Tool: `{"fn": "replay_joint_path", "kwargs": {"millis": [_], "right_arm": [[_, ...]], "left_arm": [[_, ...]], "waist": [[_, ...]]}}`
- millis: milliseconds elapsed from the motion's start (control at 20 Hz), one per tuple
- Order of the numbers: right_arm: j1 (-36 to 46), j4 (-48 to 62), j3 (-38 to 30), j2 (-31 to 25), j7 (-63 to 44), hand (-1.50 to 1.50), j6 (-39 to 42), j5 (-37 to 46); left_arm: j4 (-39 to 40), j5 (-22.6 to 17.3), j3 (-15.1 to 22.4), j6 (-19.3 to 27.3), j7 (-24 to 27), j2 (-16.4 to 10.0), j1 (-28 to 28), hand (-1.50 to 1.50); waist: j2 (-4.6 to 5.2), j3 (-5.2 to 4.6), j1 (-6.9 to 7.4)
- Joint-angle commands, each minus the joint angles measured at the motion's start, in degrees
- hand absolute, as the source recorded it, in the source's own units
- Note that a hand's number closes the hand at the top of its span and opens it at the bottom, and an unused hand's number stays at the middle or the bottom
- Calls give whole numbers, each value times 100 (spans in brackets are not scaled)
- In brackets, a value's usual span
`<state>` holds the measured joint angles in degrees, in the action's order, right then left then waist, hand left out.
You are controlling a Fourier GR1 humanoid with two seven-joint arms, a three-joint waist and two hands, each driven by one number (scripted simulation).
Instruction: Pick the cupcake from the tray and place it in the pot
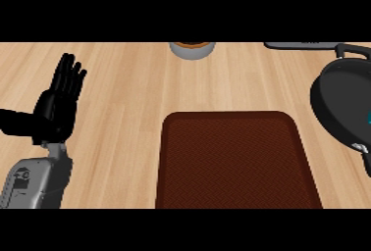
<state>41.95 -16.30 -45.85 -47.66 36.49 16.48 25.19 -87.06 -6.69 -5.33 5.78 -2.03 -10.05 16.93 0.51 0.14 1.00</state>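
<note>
Leftmost, we see the left hand (pixel 56 105) at the view's edge, fingers straight and pointing up, holding nothing: a resting pose over the wooden counter (pixel 123 63). Centre: the dark brown tray (pixel 235 166) lies flat, and we find nothing on its ribbed surface. A grey round container sits on the counter beyond the tray's far edge, apart from it and partly cut off by the view's upper limit; only its grey side and an orange-brown rim with a dark inside show. Right: the black pot (pixel 326 98), partly out of view, with a handle on its near side. A sliver of teal shows at the view's edge, and we cannot tell what it is. The right hand does not appear. We judge the cupcake light, soft and easily crushed, its top prone to smearing. The wrapper's sides, low down, offer the better hold, taken between thumb and fingers, and the cupcake should be kept upright on the way to the pot.
</note>
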Motion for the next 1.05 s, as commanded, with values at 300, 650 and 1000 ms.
{"fn": "replay_joint_path", "kwargs": {"millis": [300, 650, 1000], "right_arm": [[-570, 583, -671, -962, 354, -150, 826, -666], [-1037, 688, -867, -1342, 430, -150, 1111, -878], [-1403, 633, -967, -1499, 646, -150, 1341, -1006]], "left_arm": [[-95, 22, 53, 5, 3, 65, 31, 0], [-216, -63, -25, -73, -100, -31, -8, 0], [-91, -248, -150, -187, -99, -55, 62, 0]], "waist": [[60, 30, 82], [51, 39, 86], [67, 61, 60]]}}
